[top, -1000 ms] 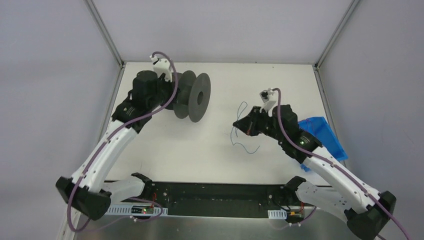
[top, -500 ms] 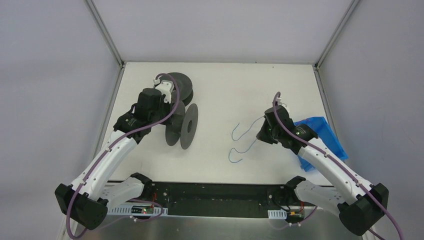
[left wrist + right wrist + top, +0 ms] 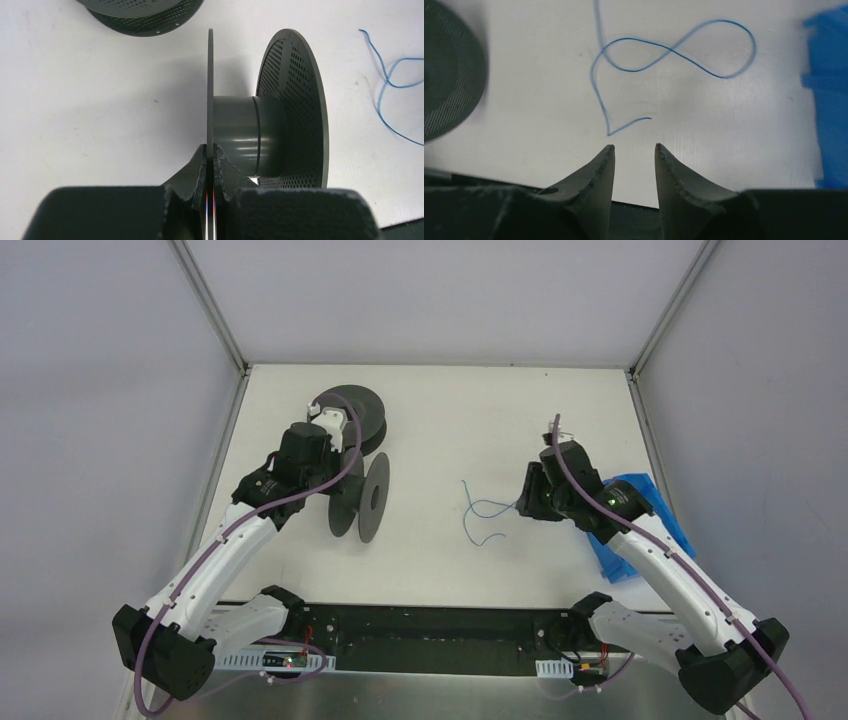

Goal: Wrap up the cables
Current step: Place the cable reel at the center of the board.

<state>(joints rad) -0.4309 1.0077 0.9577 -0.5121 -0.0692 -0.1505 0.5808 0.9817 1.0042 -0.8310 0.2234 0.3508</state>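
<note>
A thin blue cable [image 3: 483, 516] lies loose on the white table, curled in loops. In the right wrist view the cable [image 3: 664, 50] forms a figure-eight just beyond the fingertips. My right gripper [image 3: 634, 147] is open with nothing between its fingers, and sits just right of the cable, right gripper [image 3: 526, 500]. A dark grey spool [image 3: 366, 497] stands on edge at centre left. My left gripper [image 3: 210, 150] is shut on that spool's thin near flange, beside its hub [image 3: 245, 135]. From above, the left gripper [image 3: 340, 490] is on the spool's left side.
A second dark grey spool [image 3: 350, 412] lies flat behind the held one, also second spool [image 3: 145, 15]. A blue bin [image 3: 640, 522] sits at the table's right edge under my right arm. The cable [image 3: 387, 85] lies right of the held spool.
My right gripper has opened and let go of the cable, which now rests on the table. My left arm has brought the held spool nearer and turned it, uncovering the second spool.
</note>
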